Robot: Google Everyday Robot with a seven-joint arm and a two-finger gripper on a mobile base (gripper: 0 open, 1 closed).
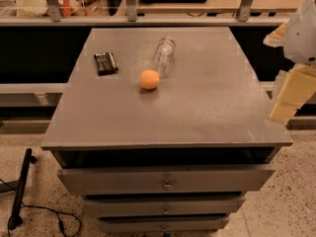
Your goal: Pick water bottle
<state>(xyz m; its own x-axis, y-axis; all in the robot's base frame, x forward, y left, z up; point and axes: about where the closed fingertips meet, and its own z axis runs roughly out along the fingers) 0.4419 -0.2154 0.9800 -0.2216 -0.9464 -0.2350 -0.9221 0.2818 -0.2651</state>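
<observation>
The hand (289,98) hangs at the right side of the view, outside the counter's (197,112) right edge and about level with the middle of that edge. Only its pale yellow blocks show beneath the white arm (303,31), so how far open it is cannot be told. Nothing is seen in its hold, and it is well apart from everything on the counter.

The water bottle (164,55) lies on its side on the grey top, close to the far edge and about midway between the left and right edges, with its length running from the far edge towards the front. An orange ball (149,79) sits just beside the bottle's nearer end, slightly to the left. A small black object (105,63) lies flat towards the far left corner. Below the front edge are stacked drawers (165,179).
</observation>
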